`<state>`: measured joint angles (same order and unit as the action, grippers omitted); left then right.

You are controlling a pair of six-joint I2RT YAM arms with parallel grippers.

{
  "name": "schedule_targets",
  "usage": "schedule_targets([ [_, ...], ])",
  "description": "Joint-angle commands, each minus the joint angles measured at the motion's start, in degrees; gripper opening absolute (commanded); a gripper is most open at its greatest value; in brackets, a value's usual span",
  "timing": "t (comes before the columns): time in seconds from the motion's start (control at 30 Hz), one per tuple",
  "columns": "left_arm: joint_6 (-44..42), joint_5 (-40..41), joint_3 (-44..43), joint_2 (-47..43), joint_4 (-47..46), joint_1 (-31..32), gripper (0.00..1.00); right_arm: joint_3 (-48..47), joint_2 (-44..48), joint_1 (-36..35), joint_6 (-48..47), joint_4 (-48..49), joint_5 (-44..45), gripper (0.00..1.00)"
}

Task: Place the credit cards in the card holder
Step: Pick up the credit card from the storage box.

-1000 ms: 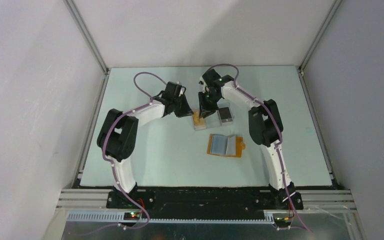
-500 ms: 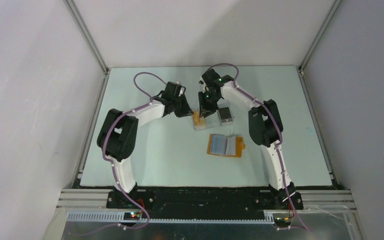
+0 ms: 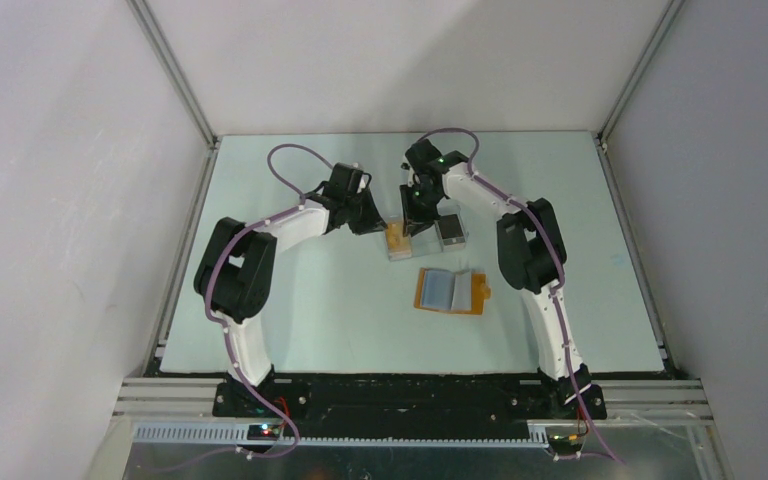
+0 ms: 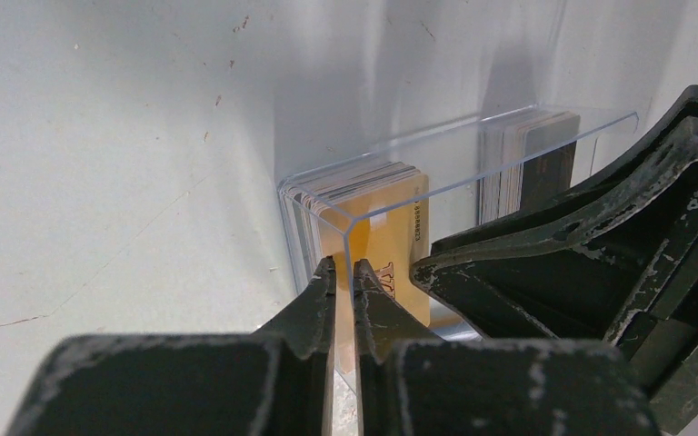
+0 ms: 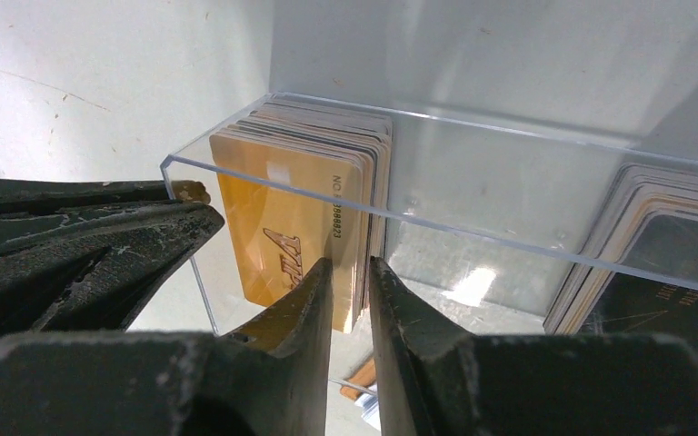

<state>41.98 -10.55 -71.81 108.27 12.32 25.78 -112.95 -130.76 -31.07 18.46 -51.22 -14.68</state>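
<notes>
A clear plastic box (image 3: 424, 247) holds two upright stacks of credit cards: a gold-fronted stack (image 3: 396, 237) (image 5: 282, 209) (image 4: 391, 227) and a dark-fronted stack (image 3: 450, 230) (image 5: 663, 263) (image 4: 532, 154). My left gripper (image 4: 344, 268) (image 3: 373, 225) is shut on the box's clear end wall (image 4: 354, 222). My right gripper (image 5: 350, 265) (image 3: 415, 222) points down into the box. Its narrow jaws pinch the side edge of the front gold cards. The card holder (image 3: 450, 290), an orange wallet, lies open nearer the arms with a light blue card showing inside.
The two grippers sit close together over the box, and the right one's black fingers (image 4: 600, 236) fill the left wrist view's right side. The wallet's clasp tab (image 3: 482, 291) sticks out to the right. Grey walls (image 3: 80, 200) enclose the pale green table (image 3: 310, 300).
My right gripper has shifted slightly back and to the right at the gold stack, its jaws narrowing a little. The left arm, box and wallet have not moved.
</notes>
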Motion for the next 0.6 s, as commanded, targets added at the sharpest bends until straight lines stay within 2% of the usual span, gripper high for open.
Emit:
schedule_targets([
  [0.0,-2.3,0.6,-0.1,2.9,2.1,0.2,0.00,-0.7,-1.0,-1.0,-0.4,-1.1,1.1,0.24],
  [0.57,-2.4,0.5,0.0,3.0,2.1,0.2,0.00,-4.6,0.8,-3.0,-0.7,-3.3,0.3,0.21],
])
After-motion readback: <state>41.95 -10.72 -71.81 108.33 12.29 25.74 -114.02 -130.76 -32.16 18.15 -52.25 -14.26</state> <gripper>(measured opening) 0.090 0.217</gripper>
